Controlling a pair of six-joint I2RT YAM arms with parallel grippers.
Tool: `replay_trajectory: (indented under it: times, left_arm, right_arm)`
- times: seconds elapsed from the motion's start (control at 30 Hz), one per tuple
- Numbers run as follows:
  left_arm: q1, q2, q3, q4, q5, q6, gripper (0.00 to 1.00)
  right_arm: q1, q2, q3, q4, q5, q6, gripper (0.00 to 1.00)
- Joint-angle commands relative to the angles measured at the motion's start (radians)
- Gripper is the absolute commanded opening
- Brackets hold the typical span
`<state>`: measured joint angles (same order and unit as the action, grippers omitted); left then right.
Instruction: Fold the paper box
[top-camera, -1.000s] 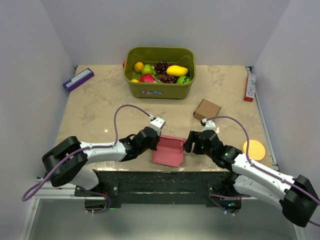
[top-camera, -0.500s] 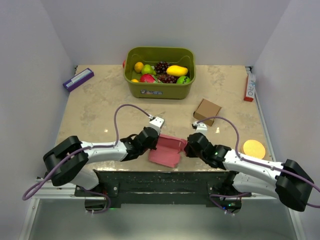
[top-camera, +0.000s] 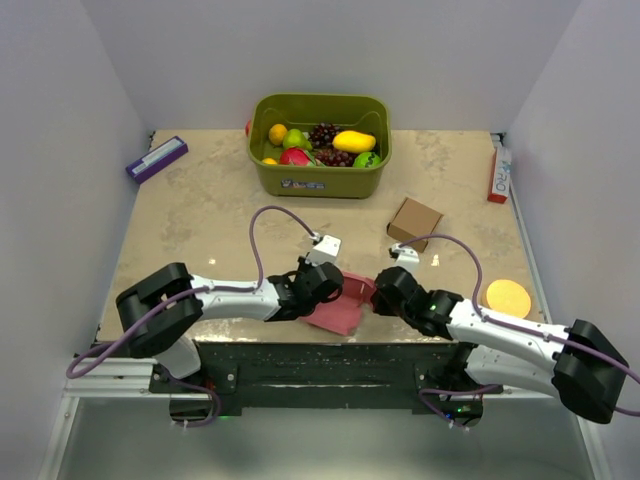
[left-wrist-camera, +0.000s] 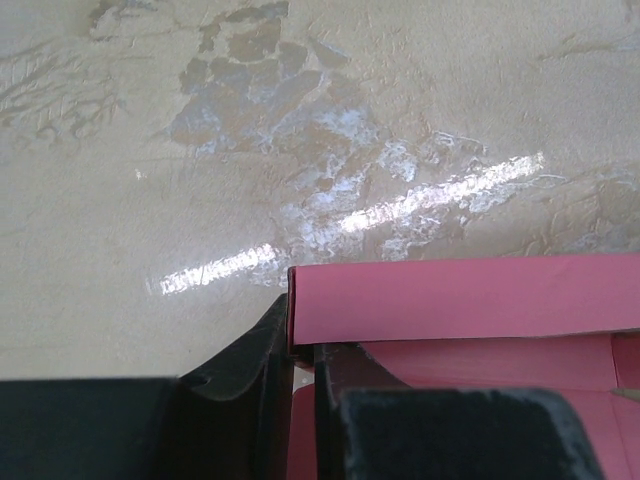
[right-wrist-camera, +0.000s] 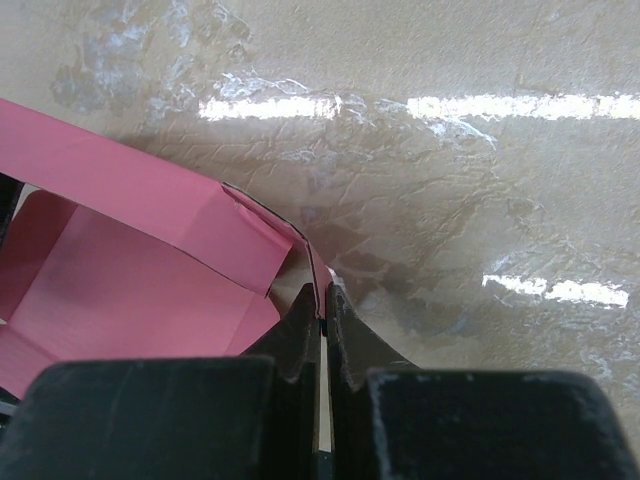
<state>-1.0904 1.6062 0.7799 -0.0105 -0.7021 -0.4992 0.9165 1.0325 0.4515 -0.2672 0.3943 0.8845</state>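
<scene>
The box (top-camera: 340, 314) lies half-folded near the desk's (top-camera: 200, 215) near edge, between the two tools. The left tool (left-wrist-camera: 303, 340) is pinched on the end of its raised wall. The right tool (right-wrist-camera: 324, 305) is closed tight on a corner flap.

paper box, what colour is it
The paper box is pink-red, clearest in the left wrist view.

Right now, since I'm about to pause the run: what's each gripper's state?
Left gripper: closed, pinching a side wall of the paper box.
Right gripper: closed, pinching the paper box's end flap.
</scene>
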Motion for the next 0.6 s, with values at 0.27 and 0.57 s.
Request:
replay_trajectory:
  times: [0.27,0.57]
  left_arm:
    - [0.018,-0.023,-0.036,-0.122,-0.082,0.001,0.08]
    - [0.018,-0.244,-0.114,-0.006,0.088,0.094,0.51]
  right_arm:
    - [-0.007,-0.045,0.015,-0.038,0.084,0.042,0.00]
    - [-0.007,-0.061,0.024,-0.012,0.090,0.010,0.00]
